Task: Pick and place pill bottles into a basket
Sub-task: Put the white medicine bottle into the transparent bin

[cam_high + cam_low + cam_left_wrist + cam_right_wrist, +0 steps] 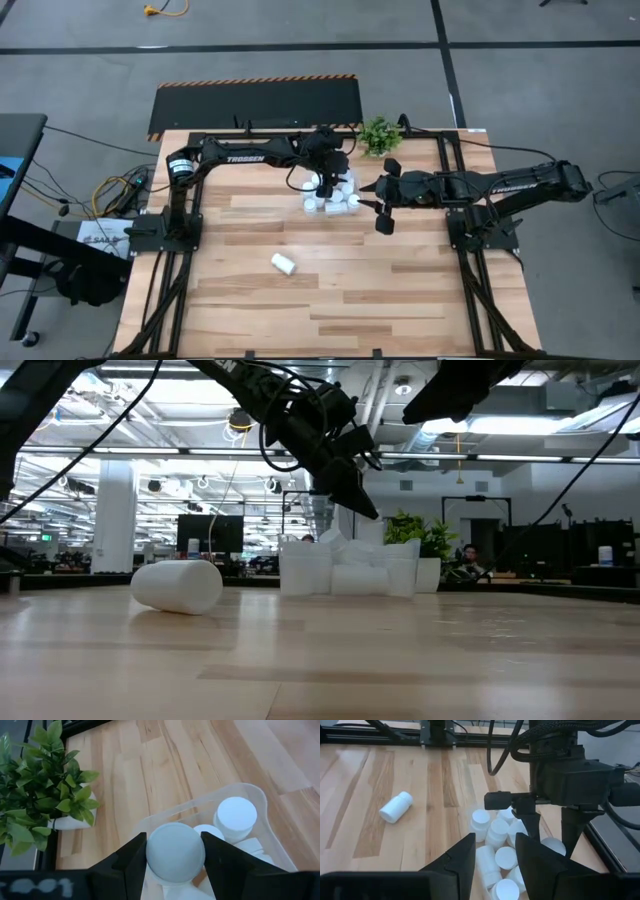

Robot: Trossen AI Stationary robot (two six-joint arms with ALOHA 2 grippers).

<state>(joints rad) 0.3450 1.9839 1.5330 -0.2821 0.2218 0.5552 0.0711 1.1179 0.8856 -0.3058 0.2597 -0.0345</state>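
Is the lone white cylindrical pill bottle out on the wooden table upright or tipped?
Tipped. The white pill bottle lies on its side on the wooden table, apart from the clear plastic bin.

1. The worktop (330,300) is pale wooden planking, standing on a grey floor (560,90) crossed by dark lines.
2. A black mat with a hazard-striped edge (255,105) lies on the floor just beyond the worktop's far edge.
3. A yellow cable (165,10) lies on the floor well beyond the mat.
4. A small green potted plant (379,135) stands at the worktop's far edge, beside the mat's corner.
5. Beyond the worktop, the low view shows a large hall with a white pillar (113,510), ceiling light strips (520,425) and dark screens (210,532).
6. A person (468,557) sits far behind the plant.
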